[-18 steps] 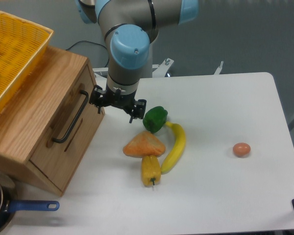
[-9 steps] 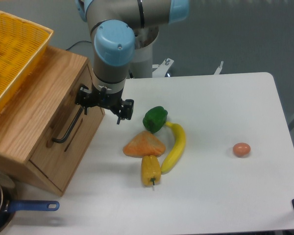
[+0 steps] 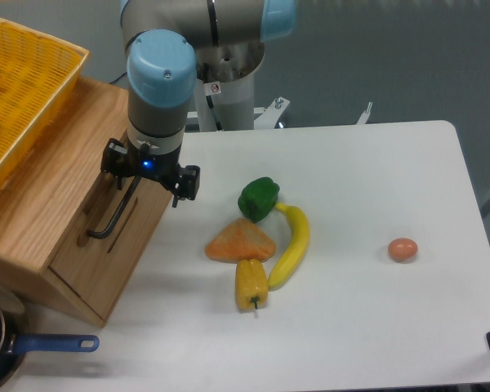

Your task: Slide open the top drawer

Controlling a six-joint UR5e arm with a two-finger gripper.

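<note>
Camera view: pincer point(image 3: 149, 172) sits over top drawer point(image 3: 106, 224) front, at far end of its black handle point(image 3: 118, 212); grip unclear.

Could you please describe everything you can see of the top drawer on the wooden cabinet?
The top drawer is a wide, shallow light-oak panel in the cabinet's slanted front, looking shut. A long black bar handle runs along it. The gripper hangs over the handle's upper end, hiding that part; whether it touches cannot be told.
</note>
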